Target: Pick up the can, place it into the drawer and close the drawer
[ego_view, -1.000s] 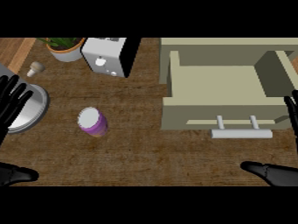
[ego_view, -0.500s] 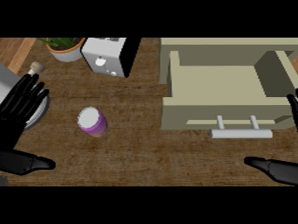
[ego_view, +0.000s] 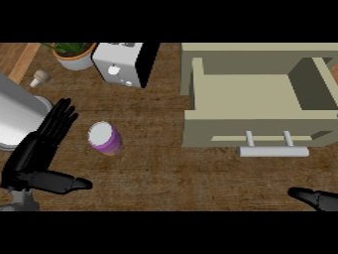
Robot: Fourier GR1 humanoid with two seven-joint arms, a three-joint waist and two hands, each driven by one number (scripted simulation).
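The small purple can with a white top (ego_view: pixel 105 139) stands on the brown wooden desk (ego_view: pixel 171 173), at about nine o'clock from the open beige drawer (ego_view: pixel 263 106) and well apart from it. The left hand (ego_view: pixel 39 151) hovers just beside the can on its nine o'clock side, fingers straight and spread, thumb jutting out toward three o'clock, holding nothing. The right hand (ego_view: pixel 329 198) shows only at the four o'clock edge of the view, fingers straight and apart, resting.

The step in hand looks like the approach to the grasp. To do it well, the left hand should slide toward three o'clock until the can sits between thumb and fingers, then curl round its middle, keeping it upright. A grey cylindrical vessel (ego_view: pixel 7 116) stands close at the hand's eleven o'clock, so the sweep should stay clear of it.
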